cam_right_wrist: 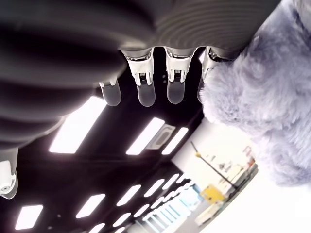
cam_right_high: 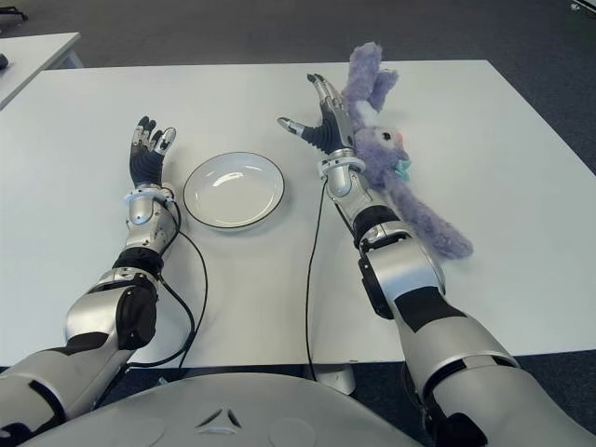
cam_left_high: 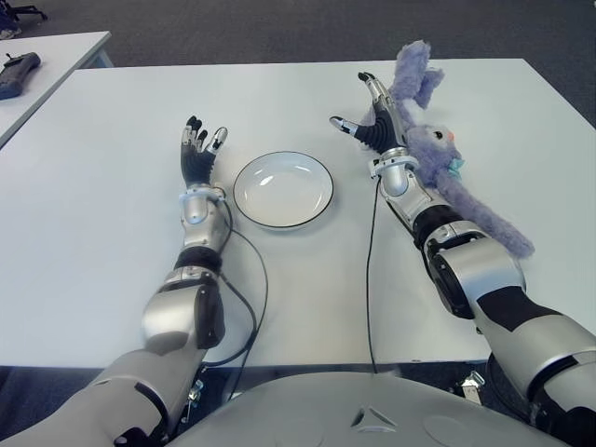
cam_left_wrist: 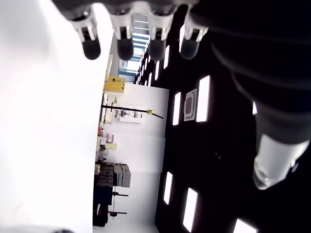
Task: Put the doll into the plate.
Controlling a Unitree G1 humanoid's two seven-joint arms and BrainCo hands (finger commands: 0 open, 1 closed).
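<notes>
The right hand (cam_left_high: 372, 121) has its fingers (cam_right_wrist: 143, 90) spread wide and holds nothing, with its far side just beside the one purple doll (cam_left_high: 438, 154), which lies on the white bench (cam_left_high: 93, 186) to the right of the hand. The left hand (cam_left_high: 198, 149) is also spread open and empty, just left of the one white plate (cam_left_high: 283, 190), which sits between the two hands.

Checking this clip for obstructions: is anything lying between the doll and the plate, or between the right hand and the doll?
Only the right hand itself lies between the doll and the plate; it is open, right beside the doll. The table there is otherwise bare. The left hand shows on the plate's left.
</notes>
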